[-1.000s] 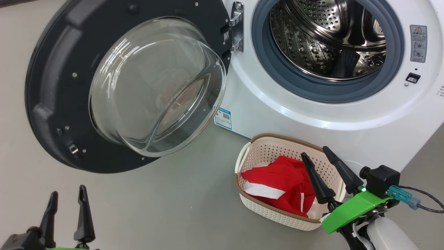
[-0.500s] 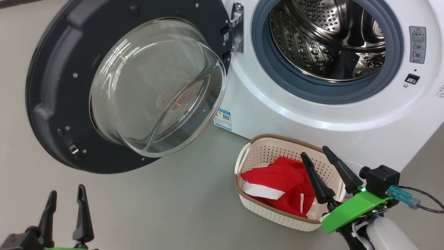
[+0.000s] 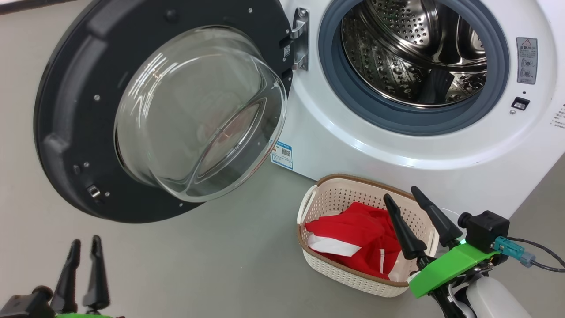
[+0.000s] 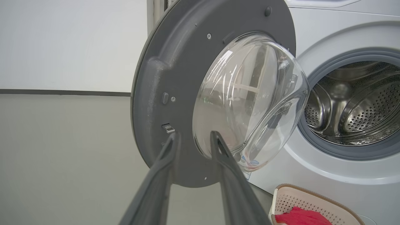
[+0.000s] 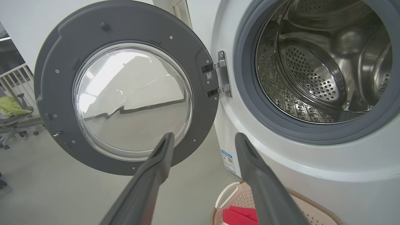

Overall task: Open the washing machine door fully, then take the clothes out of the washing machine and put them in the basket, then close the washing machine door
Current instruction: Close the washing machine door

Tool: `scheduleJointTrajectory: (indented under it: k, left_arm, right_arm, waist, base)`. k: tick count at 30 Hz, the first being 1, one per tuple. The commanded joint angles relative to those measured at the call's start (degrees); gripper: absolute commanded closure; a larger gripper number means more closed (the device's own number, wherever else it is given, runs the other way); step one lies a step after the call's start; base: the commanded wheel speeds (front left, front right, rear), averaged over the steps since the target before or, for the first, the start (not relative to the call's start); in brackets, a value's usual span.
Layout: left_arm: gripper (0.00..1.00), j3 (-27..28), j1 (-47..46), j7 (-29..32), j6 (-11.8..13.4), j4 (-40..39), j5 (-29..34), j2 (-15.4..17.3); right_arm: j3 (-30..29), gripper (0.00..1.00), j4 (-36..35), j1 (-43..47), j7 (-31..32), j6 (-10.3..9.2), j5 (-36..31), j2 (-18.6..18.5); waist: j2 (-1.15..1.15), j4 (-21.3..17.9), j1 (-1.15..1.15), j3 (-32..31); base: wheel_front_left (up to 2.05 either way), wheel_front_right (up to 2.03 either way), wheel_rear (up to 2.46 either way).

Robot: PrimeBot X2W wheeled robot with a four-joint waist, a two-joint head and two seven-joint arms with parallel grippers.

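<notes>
**Clothes (image 3: 357, 229) in basket (image 3: 344, 276), washing machine door (image 3: 66, 110) wide open**

L gripper (image 3: 85, 240) low at 7 o'clock, fingers up, narrow gap, nothing held. R gripper (image 3: 401, 193) at 5 o'clock, fingers spread, empty, tips over basket. Red fabric w/ white panels heaped inside, just before washing machine (image 3: 353, 150). Door at 10 o'clock, glass bowl bulging out.

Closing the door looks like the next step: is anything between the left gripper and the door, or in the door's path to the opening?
Nothing visible. Only bare floor lies between the left gripper and the door. The basket with the clothes sits low before the washing machine, apparently beneath the door's swing.
</notes>
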Motion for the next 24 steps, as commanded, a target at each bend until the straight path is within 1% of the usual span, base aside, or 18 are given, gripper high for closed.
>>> scheduleJointTrajectory:
  k: [1,2,6,7,8,16,18,19,21,24]
  left_arm:
    - [0.96,2.2,-2.3,0.1,-0.3,-1.8,-0.2,1.9]
    - [1.00,2.3,-2.4,0.3,-0.4,-2.0,-0.3,2.2]
    - [1.00,2.8,-3.0,1.8,-1.0,-3.9,-0.3,4.4]
    - [1.00,3.0,-3.2,2.3,-1.0,-4.6,-0.2,5.0]
    - [1.00,3.0,-3.2,2.3,-1.0,-4.6,-0.2,5.0]
    - [1.00,4.7,-5.6,6.7,-0.7,-10.7,0.2,9.8]
    - [1.00,5.4,-6.5,8.0,-0.9,-12.5,-0.5,10.7]
    - [1.00,6.6,-7.6,9.1,-1.1,-14.0,-1.2,12.0]
    - [1.00,7.9,-8.9,10.3,-1.5,-15.5,-2.2,13.4]
    - [1.00,10.2,-11.5,11.9,-2.5,-16.9,-5.6,14.6]
  right_arm:
    - [0.8,0.00,-1.4,-0.2,-0.3,0.09,0.4,0.1]
    - [0.8,0.00,-1.4,-0.2,-0.3,0.09,0.4,0.2]
    - [0.9,0.00,-1.4,-0.1,-0.3,0.09,0.3,0.3]
    - [0.9,0.00,-1.4,-0.1,-0.3,0.09,0.3,0.3]
    - [0.9,0.00,-1.4,-0.1,-0.3,0.09,0.3,0.3]
    - [0.9,0.00,-1.2,0.0,-0.3,0.09,0.4,0.4]
    - [0.5,0.00,-1.4,0.2,-0.3,0.09,0.4,0.4]
    - [0.3,0.00,-1.5,0.4,-0.3,0.09,0.3,0.5]
    - [0.1,0.00,-1.5,0.7,-0.3,0.09,0.3,0.6]
    - [-0.1,0.00,-1.5,0.9,-0.3,0.09,0.2,0.6]
  waist:
    - [0.00,0.0,0.00,-0.1]
    - [0.00,0.0,0.00,-0.2]
    - [0.00,0.0,0.00,-0.3]
    - [0.00,0.0,0.00,-0.2]
    - [0.00,0.0,0.00,-0.2]
    - [0.00,0.1,0.00,-0.4]
    - [0.00,0.0,0.00,-0.5]
    - [0.00,0.0,0.00,-0.5]
    - [0.00,0.0,0.00,-0.6]
    - [0.00,0.0,0.00,-0.6]
  base:
    - [0.00,0.00,0.00]
    - [0.00,0.00,0.00]
    - [0.00,0.00,0.00]
    - [0.00,0.00,0.00]
    - [0.00,0.00,0.00]
    - [0.00,0.00,0.00]
    - [0.00,0.00,0.00]
    - [0.00,0.00,0.00]
    - [0.00,0.00,0.00]
    - [0.00,0.00,0.00]
